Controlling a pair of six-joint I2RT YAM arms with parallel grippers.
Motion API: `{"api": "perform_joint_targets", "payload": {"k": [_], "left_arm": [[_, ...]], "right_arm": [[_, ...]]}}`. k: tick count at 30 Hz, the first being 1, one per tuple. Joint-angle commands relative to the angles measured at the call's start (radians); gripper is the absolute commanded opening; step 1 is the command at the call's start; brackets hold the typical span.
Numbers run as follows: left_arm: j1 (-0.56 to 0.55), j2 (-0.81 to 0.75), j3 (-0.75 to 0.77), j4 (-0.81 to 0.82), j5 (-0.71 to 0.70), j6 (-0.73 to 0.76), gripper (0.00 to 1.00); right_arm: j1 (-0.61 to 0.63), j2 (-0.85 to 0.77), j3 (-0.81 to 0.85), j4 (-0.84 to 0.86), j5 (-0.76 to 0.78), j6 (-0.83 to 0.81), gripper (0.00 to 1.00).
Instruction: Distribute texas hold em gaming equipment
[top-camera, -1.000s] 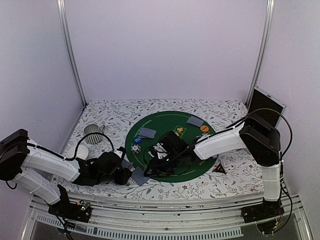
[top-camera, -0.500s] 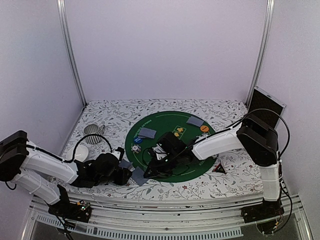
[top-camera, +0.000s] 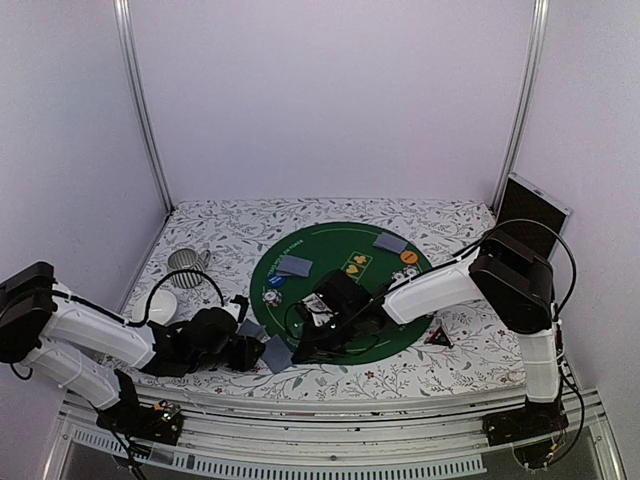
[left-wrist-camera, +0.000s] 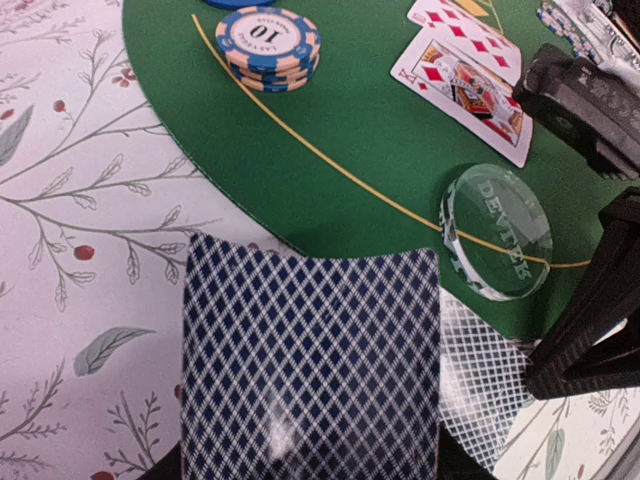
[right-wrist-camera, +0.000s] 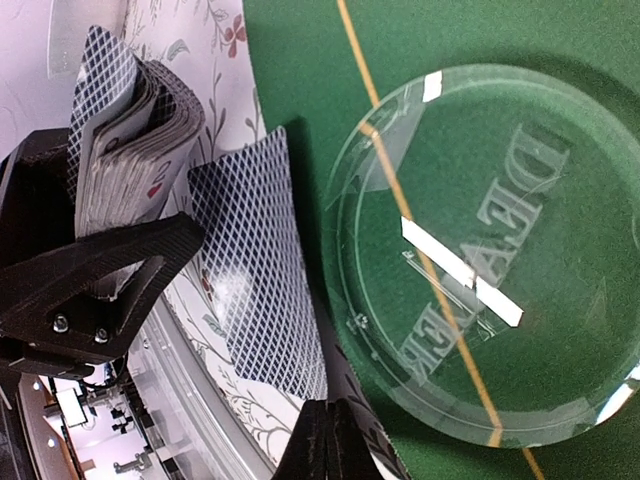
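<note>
My left tool (top-camera: 248, 352) clamps the deck (left-wrist-camera: 310, 360) over the table, just off the near edge of the mat (left-wrist-camera: 370, 170). The cards look thin, slick and bendy, and they bow in that grip. My right tool (right-wrist-camera: 335, 445) is pressed together, apparently nipping the corner of one card (right-wrist-camera: 255, 270) that sticks out beside the clear dealer puck (right-wrist-camera: 480, 250). It is light and slippery, so I'd hold it by the edge and draw it out flat.

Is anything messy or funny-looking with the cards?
Yes. The deck in the left gripper is bowed and splayed, not a neat stack. One card pokes out sideways beside the clear dealer button, its corner seemingly pinched by the shut right gripper.
</note>
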Motion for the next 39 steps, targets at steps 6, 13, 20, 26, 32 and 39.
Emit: {"api": "perform_joint_targets", "payload": {"k": [6, 13, 20, 26, 32, 39], "left_arm": [[-0.020, -0.268, 0.072, -0.344, -0.093, 0.055, 0.49], [-0.020, -0.397, 0.129, -0.483, -0.196, 0.144, 0.49], [-0.019, -0.427, 0.257, -0.559, -0.275, 0.257, 0.50], [-0.017, -0.437, 0.281, -0.534, -0.288, 0.293, 0.50], [-0.012, -0.408, 0.278, -0.511, -0.282, 0.306, 0.51], [0.006, -0.382, 0.277, -0.476, -0.251, 0.326, 0.51]], "right_arm": [[0.008, -0.099, 0.010, -0.025, -0.058, -0.136, 0.02], [-0.034, -0.210, 0.076, -0.211, -0.032, -0.282, 0.02], [-0.250, -0.316, 0.219, -0.484, 0.131, -0.510, 0.02], [-0.427, -0.194, 0.406, -0.638, 0.546, -0.844, 0.02], [-0.399, -0.071, 0.465, -0.483, 0.952, -1.222, 0.02], [-0.300, 0.038, 0.326, -0.296, 1.130, -1.539, 0.02]]}}
